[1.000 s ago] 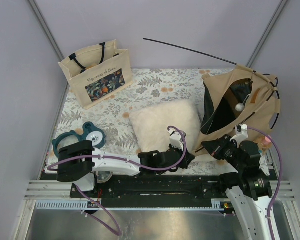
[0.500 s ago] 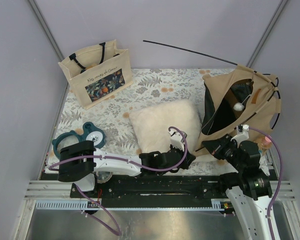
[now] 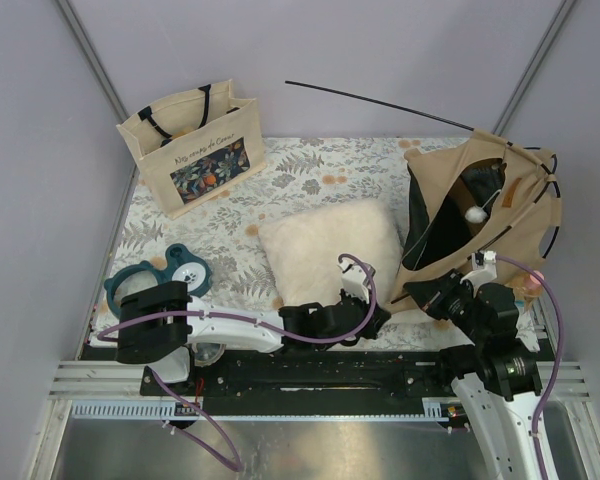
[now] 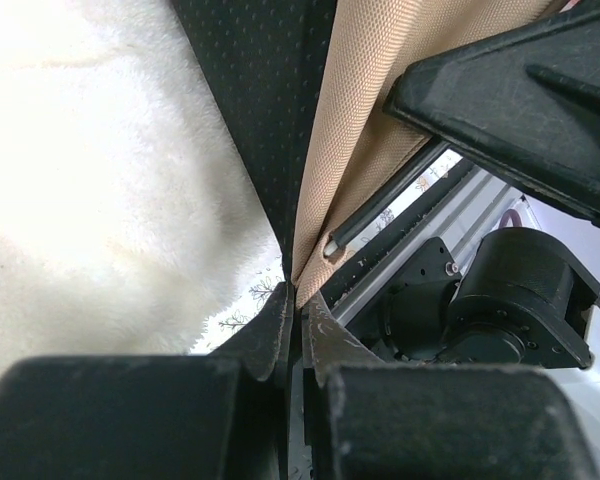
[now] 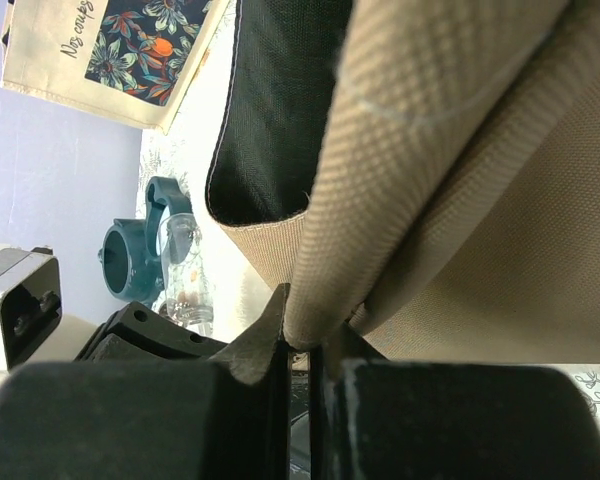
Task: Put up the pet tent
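Observation:
The tan pet tent (image 3: 500, 215) stands partly raised at the right of the table, its arched doorway and white pompom (image 3: 476, 213) facing up. One thin black pole (image 3: 380, 102) sticks out up-left from its top. My left gripper (image 3: 378, 318) is shut on the tent's lower front corner, seen as tan and black fabric (image 4: 325, 170) in the left wrist view. My right gripper (image 3: 417, 292) is shut on a fold of the tan fabric (image 5: 420, 130) at the same corner. A black pole end (image 4: 375, 215) lies along that hem.
A fluffy cream pillow (image 3: 325, 248) lies mid-table beside the tent. A beige tote bag with floral print (image 3: 192, 147) stands at the back left. A teal holder with a glass bottle (image 3: 165, 278) sits front left. A patterned cloth (image 3: 300, 170) covers the table.
The right arm has shifted slightly back toward the near edge, still holding the tent corner. The left arm and the tent look almost unchanged.

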Controlling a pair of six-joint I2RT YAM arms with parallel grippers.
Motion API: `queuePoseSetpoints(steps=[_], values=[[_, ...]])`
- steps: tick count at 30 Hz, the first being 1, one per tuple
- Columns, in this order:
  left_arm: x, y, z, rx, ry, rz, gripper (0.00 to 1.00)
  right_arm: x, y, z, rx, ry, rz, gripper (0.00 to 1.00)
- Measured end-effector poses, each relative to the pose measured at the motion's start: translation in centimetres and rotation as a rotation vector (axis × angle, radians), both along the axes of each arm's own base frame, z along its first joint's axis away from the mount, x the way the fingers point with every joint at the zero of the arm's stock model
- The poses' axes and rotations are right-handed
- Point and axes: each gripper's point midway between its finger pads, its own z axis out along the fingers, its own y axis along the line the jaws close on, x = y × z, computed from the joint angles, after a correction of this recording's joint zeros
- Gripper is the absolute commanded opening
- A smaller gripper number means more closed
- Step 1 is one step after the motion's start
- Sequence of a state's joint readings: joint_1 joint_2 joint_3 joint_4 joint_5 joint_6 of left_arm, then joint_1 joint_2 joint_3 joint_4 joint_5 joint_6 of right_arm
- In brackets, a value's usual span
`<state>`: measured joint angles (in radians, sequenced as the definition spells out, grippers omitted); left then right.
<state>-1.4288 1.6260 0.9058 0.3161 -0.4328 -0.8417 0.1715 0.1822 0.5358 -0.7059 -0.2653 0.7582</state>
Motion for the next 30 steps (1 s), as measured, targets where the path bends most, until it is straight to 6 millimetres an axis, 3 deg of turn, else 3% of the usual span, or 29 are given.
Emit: queuePoseSetpoints(steps=[30], values=[[0.2, -0.4, -1.0, 0.326, -0.140, -0.095, 0.00, -0.4, 1.1, -1.8, -0.060, -0.025, 0.126, 0.00]])
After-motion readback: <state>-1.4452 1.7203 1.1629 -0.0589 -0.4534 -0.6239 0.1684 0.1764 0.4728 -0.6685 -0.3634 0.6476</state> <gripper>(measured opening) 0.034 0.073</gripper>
